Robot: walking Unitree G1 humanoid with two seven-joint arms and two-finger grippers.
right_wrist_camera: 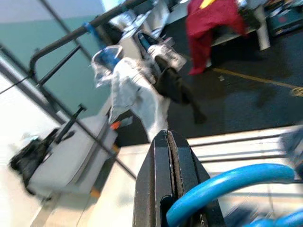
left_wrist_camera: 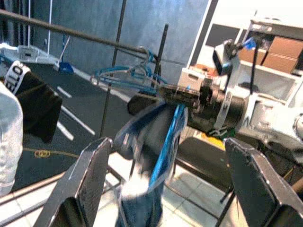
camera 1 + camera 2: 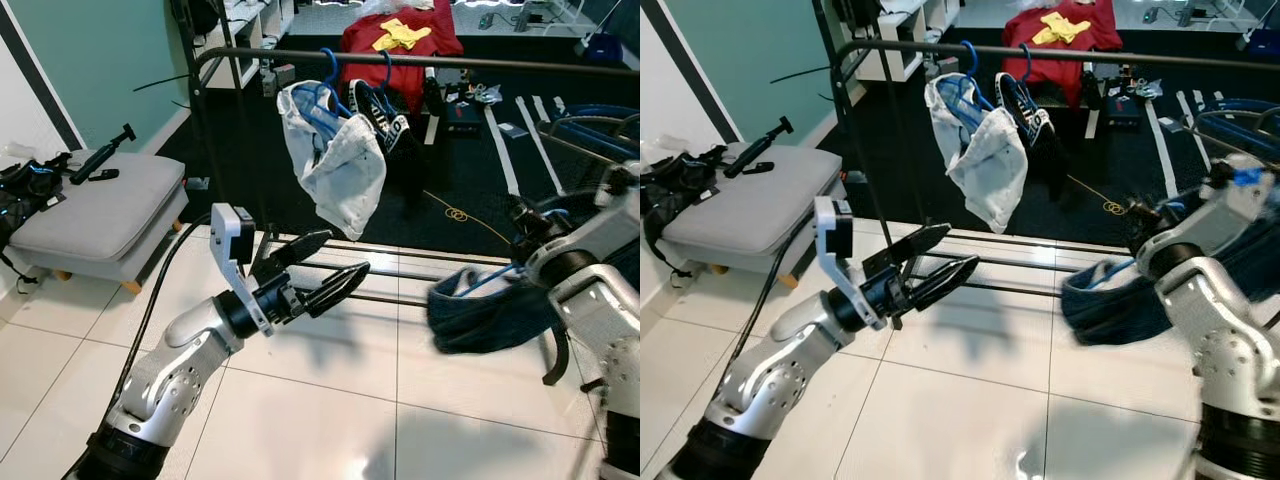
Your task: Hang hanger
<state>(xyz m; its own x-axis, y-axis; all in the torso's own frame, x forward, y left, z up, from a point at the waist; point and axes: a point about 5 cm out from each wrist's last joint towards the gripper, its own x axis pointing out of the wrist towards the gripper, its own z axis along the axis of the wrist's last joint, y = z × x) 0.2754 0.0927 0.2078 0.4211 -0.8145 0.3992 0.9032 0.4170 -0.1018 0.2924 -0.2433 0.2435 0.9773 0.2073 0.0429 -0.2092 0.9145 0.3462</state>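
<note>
"Where is the hanger?"
"The blue hanger, carrying a dark garment, sits clamped in the right tool below the black rail."
"And the left tool?"
"Spread wide, empty, pointing toward it."

No word, brand or number can be read for certain; the black garment hanging on the rail carries bold white characters on its band, seen in the left wrist view, but they are too partial to make out.
</note>
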